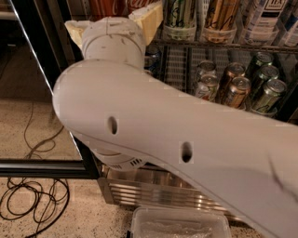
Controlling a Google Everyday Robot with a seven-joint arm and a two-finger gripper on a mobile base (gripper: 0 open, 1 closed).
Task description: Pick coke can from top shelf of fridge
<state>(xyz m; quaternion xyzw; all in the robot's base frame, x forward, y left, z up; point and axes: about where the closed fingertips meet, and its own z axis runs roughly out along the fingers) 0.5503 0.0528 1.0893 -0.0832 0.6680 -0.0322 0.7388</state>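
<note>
- Far left: tangled black cables (32, 204) lie on the speckled floor. Above them the black-framed glass door (44, 166) stands open.
- Left of centre: a bulky white robot arm (153, 135) fills most of the view. It reaches up into the large drinks fridge with a ribbed stainless steel base (139, 195).
- Top, left of centre: the cream two-fingered claw (114, 16) sits at the level of the grey wire top shelf (242, 45). Its fingers (148, 21) are spread apart, and no grip is confirmed.
- The tall red aluminium coke can (106, 6) stands on that shelf at the upper edge of view, between the spread fingers. Only its lower body shows, and contact cannot be determined.
- A second red can (139, 3) stands just beside it, partly behind one finger.
- Right: tall green and gold cans (219, 18) line the same shelf. Shorter bronze and green cans (235, 88) fill the rack below, well apart from the claw.
- Bottom: a clear plastic tub (181, 225) lies on the floor.
- Judgement: the step in hand is the final approach, and the grasp is not yet made.
- Next move: centre the can between the fingers, keep clear of the neighbouring red can and close firmly. Then lift it over the shelf's front guard and draw it out.
</note>
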